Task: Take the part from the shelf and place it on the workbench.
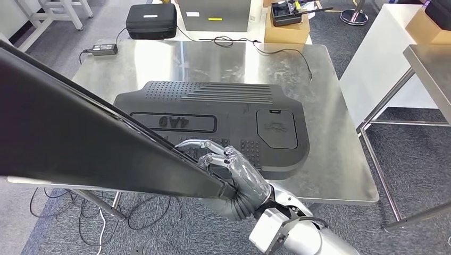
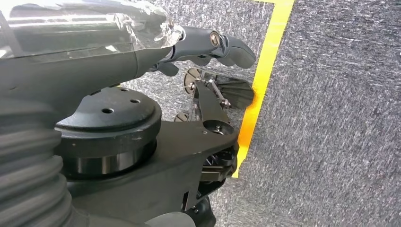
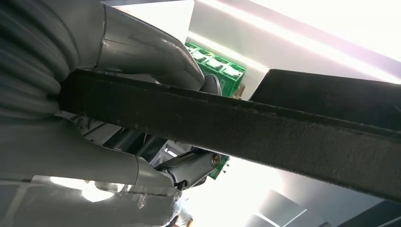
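A large black flat part [image 1: 69, 122] slants across the left foreground of the head view, tilted above the near left corner of the steel workbench [image 1: 330, 138]. My right hand [image 1: 234, 178] grips its lower edge, fingers curled over the top face. In the right wrist view the thumb [image 3: 142, 52] presses on that dark edge [image 3: 265, 127]. A second black moulded part [image 1: 223, 117], with ribs and a raised label, lies flat in the middle of the workbench just beyond the hand. My left hand [image 2: 208, 45] hangs over grey carpet with its fingers stretched out, holding nothing.
Behind the workbench sit a black case [image 1: 151, 20], a power adapter [image 1: 105, 49] and a cardboard box of tools [image 1: 287, 24]; a cable [image 1: 298, 53] trails over the far edge. Another steel table [image 1: 431, 64] stands to the right. A yellow floor line [image 2: 265, 71] crosses the carpet.
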You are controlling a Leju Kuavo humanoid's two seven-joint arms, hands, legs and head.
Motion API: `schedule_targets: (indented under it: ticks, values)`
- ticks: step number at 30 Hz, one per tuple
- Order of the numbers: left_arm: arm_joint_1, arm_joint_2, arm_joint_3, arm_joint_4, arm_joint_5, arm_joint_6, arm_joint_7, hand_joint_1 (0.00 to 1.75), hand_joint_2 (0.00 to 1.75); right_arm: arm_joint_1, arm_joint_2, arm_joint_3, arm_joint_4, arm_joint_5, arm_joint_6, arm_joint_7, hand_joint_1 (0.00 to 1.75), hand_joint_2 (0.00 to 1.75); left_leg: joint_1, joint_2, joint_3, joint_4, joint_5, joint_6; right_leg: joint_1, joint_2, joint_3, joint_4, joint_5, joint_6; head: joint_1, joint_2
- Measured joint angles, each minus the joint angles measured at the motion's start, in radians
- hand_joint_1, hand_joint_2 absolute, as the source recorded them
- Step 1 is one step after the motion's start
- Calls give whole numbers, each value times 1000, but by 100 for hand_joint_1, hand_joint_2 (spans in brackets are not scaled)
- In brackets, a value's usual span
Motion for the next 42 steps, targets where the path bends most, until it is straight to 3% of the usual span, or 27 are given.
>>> schedule_targets:
  ticks: [6, 9, 16, 21, 30, 42]
  values:
    - [-29, -6, -3, -1, -32, 14, -8, 0, 175, -125, 57, 2, 106, 42, -40, 39, 175, 175, 0, 0, 0, -1, 2, -3, 1, 0, -2, 4, 0, 0, 41, -2]
    - [-47, -12, -13, -2, -60, 28, -14, 0, 175, -232, 102, 10, 202, 98, -44, 92, 175, 175, 1, 0, 0, -1, 3, -5, 1, 0, -2, 5, 0, -1, 46, -1]
    - [-57, -34, -31, -5, -96, 38, -16, 0, 175, -446, 234, 53, 508, 190, -12, 147, 175, 175, 1, 0, 0, -2, 5, -7, 2, -1, -3, 6, 1, -2, 19, 0]
    - [-56, -44, -44, -5, -100, 35, -16, 0, 175, -504, 295, 80, 654, 202, -9, 149, 175, 175, 2, -1, -1, -2, 5, -7, 2, -2, -4, 6, 0, -3, 3, 0]
    - [-55, -47, -49, -5, -101, 34, -14, 0, 175, -533, 341, 104, 782, 206, -11, 149, 175, 175, 2, 0, -1, -2, 5, -8, 2, -1, -5, 5, 0, -3, -23, 0]
    - [-54, -49, -50, -5, -115, 30, -7, 0, 175, -548, 364, 133, 864, 216, -16, 163, 175, 175, 2, 0, -1, -2, 5, -8, 2, -1, -5, 5, 0, -3, -43, 0]
